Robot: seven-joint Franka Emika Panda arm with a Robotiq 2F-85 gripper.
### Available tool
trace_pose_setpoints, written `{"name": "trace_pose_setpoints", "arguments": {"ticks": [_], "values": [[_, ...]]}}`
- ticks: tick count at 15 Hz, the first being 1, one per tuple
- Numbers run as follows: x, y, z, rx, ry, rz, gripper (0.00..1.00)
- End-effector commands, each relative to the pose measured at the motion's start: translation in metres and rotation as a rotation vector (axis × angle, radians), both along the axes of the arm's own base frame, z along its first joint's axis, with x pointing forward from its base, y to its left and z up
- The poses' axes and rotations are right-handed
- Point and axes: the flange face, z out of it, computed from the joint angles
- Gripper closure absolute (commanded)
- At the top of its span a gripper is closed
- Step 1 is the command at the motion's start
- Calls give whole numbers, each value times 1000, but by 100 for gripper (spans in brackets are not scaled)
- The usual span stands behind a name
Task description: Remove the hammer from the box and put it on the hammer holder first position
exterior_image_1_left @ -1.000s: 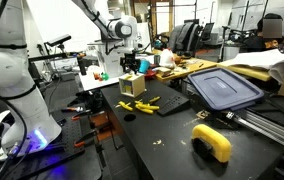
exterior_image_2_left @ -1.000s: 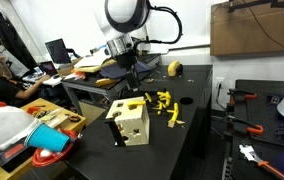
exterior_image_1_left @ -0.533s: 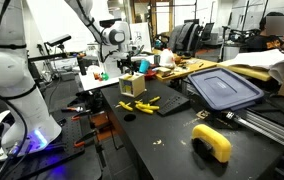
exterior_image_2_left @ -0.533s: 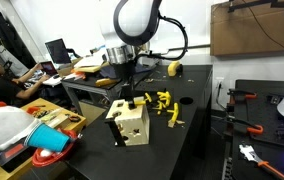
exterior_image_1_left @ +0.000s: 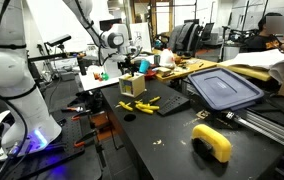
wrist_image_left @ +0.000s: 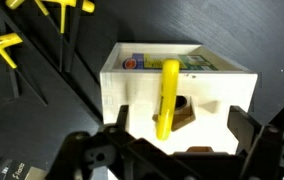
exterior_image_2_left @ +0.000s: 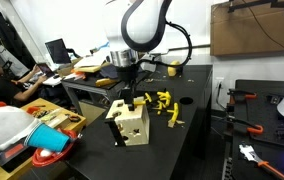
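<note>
One hammer (wrist_image_left: 168, 95) upright in box (wrist_image_left: 132, 92), claw (wrist_image_left: 182, 125) spread just above

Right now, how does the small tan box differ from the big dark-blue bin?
The tan box is small and cube-shaped; the dark-blue bin is wide and flat. The box has holes in its top, with a yellow-handled hammer standing in it; the bin is closed by a lid. The box rests on the black table.

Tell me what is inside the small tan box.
A yellow hammer handle pokes up from the box; the hammer's head is hidden, and a colourful package shows inside.
</note>
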Motion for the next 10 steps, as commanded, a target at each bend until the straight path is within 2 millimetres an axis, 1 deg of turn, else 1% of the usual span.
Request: {"name": "trace_pose_setpoints", "arguments": {"ticks": [1, 6, 10], "values": [[4, -9, 8, 2, -39, -53, 0], [6, -17, 5, -15, -11, -66, 0], [5, -15, 1, -23, 6, -59, 0]]}}
